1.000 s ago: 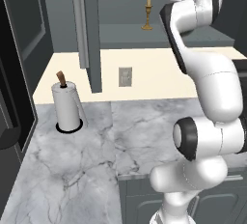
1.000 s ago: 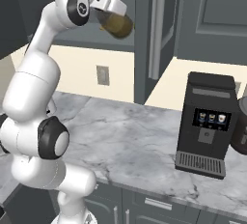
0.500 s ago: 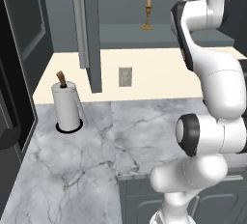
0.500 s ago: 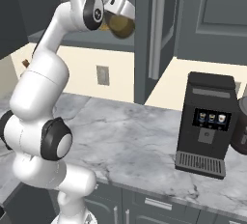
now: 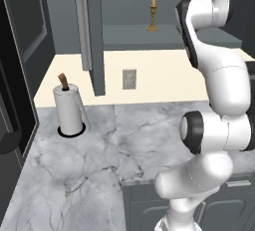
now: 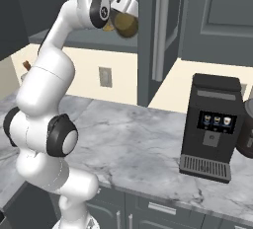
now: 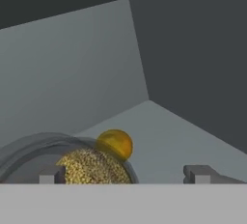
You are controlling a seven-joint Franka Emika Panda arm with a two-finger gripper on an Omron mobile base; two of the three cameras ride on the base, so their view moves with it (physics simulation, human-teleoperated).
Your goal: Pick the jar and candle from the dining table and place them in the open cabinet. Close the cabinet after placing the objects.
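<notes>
Three views to go through, starting with the left base one. The candle (image 5: 153, 12) stands upright on the cabinet (image 5: 164, 36) shelf, towards the back, with bare shelf on either side of it. The arm reaches up high on the right, and the hand is mostly hidden behind the wrist, so no read on the jaws from here. Down on the marble counter (image 5: 99, 170) a paper towel roll (image 5: 68, 109) sits near the left edge, well apart from the arm, with lots of free slab in front of it. One open cabinet door (image 5: 93, 31) hangs edge-on between the roll and the shelf.

Right base view: the jar (image 6: 125, 23) is up at the hand, just left of the vertical door edge (image 6: 147, 35), pretty tight to it. A coffee machine (image 6: 211, 127) sits on the counter far to the right, well clear of the arm.

Hand view: the gripper (image 7: 124, 174) is spread wide, its two fingertips (image 7: 52, 174) far apart at the bottom. The jar (image 7: 72, 162) lies across the left tip, reaching well out past it to the left, and I can't tell if either one touches it. Ahead is open shelf floor (image 7: 183, 141) running to the back corner of the cabinet walls.
</notes>
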